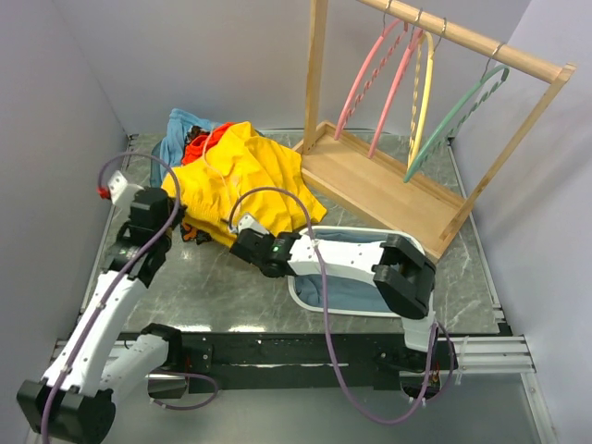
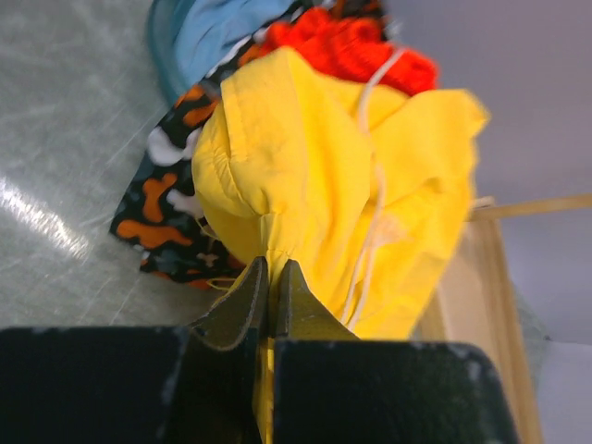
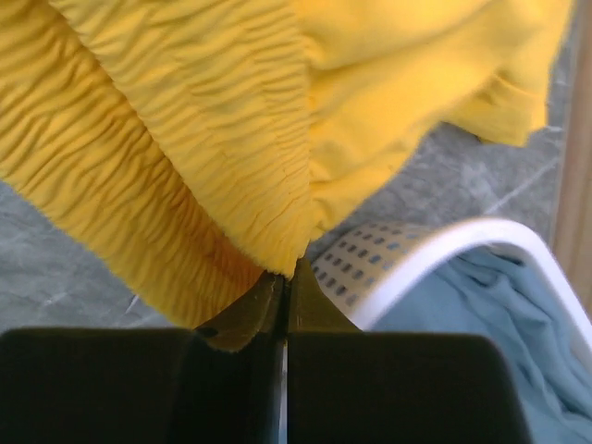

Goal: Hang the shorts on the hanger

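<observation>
Left end effector [image 2: 271, 270] clamps a bunched fold of shorts [image 1: 245, 180]; right end effector [image 3: 285, 277] pinches the ribbed waistband [image 3: 222, 139]. Shorts heaped on surface [image 1: 231, 291], far-left, well apart from hanger [image 1: 458, 116] on rack [image 1: 388, 190]. Lift both evenly, keep waistband taut, w/o dragging other clothes [image 1: 178, 129] underneath.

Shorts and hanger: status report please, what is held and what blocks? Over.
Left gripper shut on yellow shorts. Right gripper shut on their ribbed edge, white basket close beside. Teal hanger on wooden rack, untouched.
</observation>
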